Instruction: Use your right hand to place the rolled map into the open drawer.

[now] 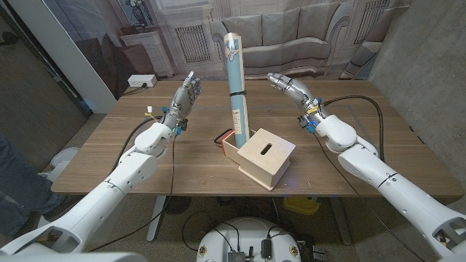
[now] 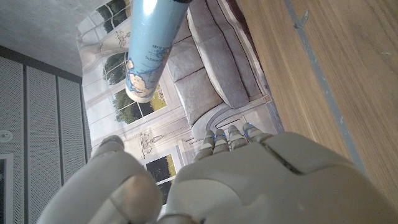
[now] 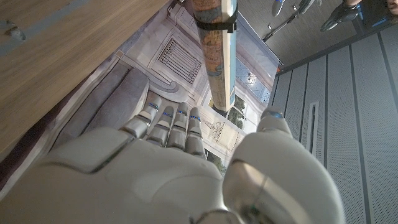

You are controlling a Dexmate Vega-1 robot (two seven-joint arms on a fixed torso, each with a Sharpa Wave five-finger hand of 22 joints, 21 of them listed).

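Rolled map (image 1: 237,87) upright in the open drawer (image 1: 230,145), both hands empty.
Right hand (image 1: 289,86) and left hand (image 1: 183,99), fingers spread, hover either side of the blue paper tube, touching nothing; the pale wooden box (image 1: 265,156) has a slotted top.

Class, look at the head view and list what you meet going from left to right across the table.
Left hand → rolled map standing upright in the open drawer → wooden box → right hand.
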